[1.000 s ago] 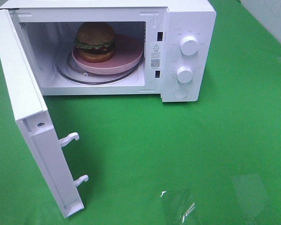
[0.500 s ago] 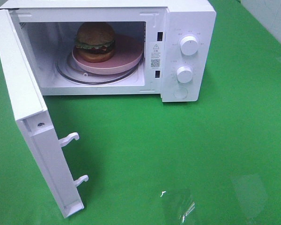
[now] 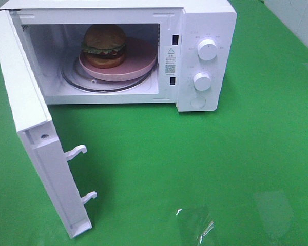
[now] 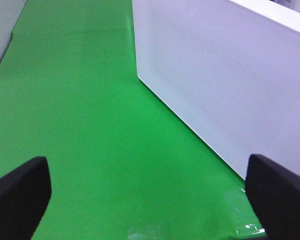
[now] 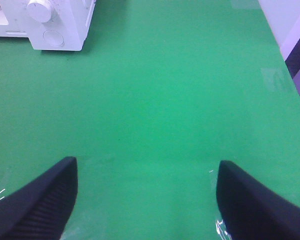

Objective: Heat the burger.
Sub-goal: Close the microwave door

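Burger: the burger (image 3: 104,45) sits on a pink plate (image 3: 143,56) inside the microwave (image 3: 205,15), over the glass turntable (image 3: 77,82)
Step in hand: loading looks done to me; shutting the oven comes next, then setting the heat
Door: the door (image 3: 28,118) stands swung wide to the left side, its two latch hooks (image 3: 76,152) facing out over the green cloth (image 3: 220,169)
Left gripper: the left gripper (image 4: 149,192) has its jaws spread wide with nothing between them, and the door's dotted outer face is just ahead of it in its wrist view
Right gripper: the right gripper (image 5: 150,197) is likewise spread and empty, low over bare cloth, well apart from the control panel
Next move: I'd say the left arm must get behind the door's outer face and push it round until the hooks catch, then a knob needs turning
Knobs: upper knob (image 3: 208,49) and lower knob (image 3: 202,81), both untouched
In the way: nothing lies across the door's swing that I can see; a shiny clear patch (image 3: 195,225) on the cloth lies flat, near the front edge
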You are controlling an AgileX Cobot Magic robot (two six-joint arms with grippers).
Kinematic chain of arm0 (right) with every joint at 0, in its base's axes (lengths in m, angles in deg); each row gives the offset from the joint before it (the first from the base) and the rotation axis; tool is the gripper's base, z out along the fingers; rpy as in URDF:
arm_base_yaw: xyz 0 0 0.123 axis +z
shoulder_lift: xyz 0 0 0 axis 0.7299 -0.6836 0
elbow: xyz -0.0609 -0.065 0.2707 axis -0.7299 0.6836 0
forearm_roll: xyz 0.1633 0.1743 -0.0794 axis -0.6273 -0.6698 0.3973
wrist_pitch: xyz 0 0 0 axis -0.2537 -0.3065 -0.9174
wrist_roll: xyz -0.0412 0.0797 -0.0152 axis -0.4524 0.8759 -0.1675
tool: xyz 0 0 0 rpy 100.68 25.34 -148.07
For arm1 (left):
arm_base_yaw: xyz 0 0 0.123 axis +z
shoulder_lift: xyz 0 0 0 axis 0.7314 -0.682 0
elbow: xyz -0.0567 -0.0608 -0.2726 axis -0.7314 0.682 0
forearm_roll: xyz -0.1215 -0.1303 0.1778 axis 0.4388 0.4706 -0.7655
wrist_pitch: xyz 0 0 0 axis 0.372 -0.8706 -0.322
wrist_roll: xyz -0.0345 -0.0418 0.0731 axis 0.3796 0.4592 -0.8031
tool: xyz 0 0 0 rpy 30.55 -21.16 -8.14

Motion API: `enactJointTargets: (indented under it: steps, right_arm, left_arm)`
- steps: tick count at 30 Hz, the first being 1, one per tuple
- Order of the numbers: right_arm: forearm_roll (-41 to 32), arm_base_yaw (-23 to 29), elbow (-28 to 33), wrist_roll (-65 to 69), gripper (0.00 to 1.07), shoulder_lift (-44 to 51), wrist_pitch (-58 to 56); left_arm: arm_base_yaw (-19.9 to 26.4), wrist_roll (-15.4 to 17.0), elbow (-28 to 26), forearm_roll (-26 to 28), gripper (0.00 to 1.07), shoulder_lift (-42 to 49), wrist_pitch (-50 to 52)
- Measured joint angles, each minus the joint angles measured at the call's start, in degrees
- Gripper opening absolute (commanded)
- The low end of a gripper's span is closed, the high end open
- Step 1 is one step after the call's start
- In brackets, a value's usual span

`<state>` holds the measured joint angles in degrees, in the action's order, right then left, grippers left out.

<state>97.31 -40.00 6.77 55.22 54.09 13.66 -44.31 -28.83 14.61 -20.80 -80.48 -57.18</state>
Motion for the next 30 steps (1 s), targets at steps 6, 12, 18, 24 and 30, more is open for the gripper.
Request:
enactJointTargets:
  steps: [6, 12, 18, 24, 30]
  right_arm:
    - [0.0, 0.0, 0.0, 0.0, 0.73, 0.0, 0.0]
    - [0.0, 0.0, 0.0, 0.0, 0.73, 0.0, 0.0]
    - [0.0, 0.0, 0.0, 0.0, 0.73, 0.0, 0.0]
    - [0.0, 0.0, 0.0, 0.3, 0.73, 0.0, 0.0]
    - [0.0, 0.0, 0.0, 0.5, 0.73, 0.0, 0.0]
  left_arm:
    - [0.0, 0.0, 0.0, 0.0, 0.98, 0.0, 0.0]
    - [0.0, 0.0, 0.0, 0.0, 0.98, 0.0, 0.0]
    - [0.0, 0.0, 0.0, 0.0, 0.98, 0.0, 0.0]
    - [0.0, 0.1, 0.0, 0.0, 0.96, 0.0, 0.1]
    - [0.0, 2.5, -1.1, -0.6, 0.68, -2.6, 4.2]
